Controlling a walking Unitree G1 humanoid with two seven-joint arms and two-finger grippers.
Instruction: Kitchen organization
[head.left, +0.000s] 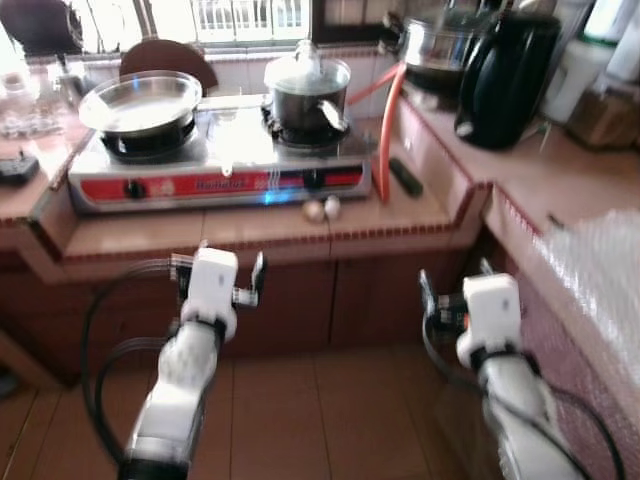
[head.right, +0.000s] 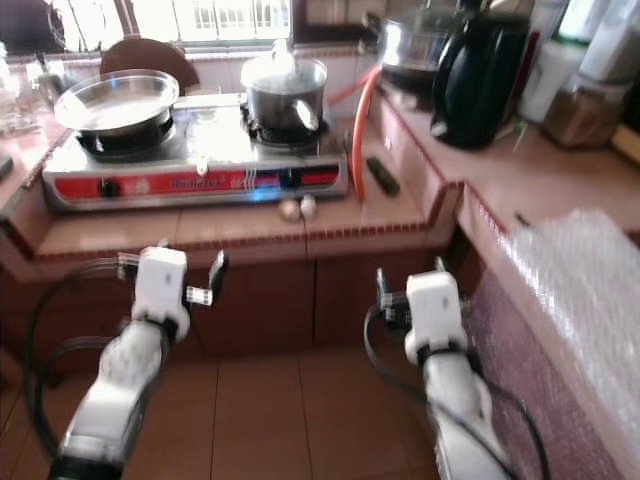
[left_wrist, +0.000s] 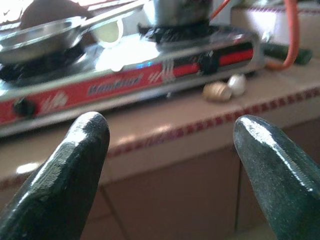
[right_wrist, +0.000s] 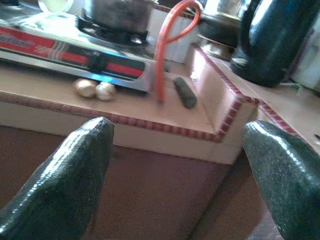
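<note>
Ahead, two small pale garlic bulbs (head.left: 322, 208) lie touching back from the tiled worktop's (head.left: 250, 232) front edge, just before the red-fronted steel stove (head.left: 220, 170). Both claws hover below that edge, fingers apart and empty; the left claw (head.left: 235, 280) looks about as near as the right claw (head.left: 450, 290).
</note>
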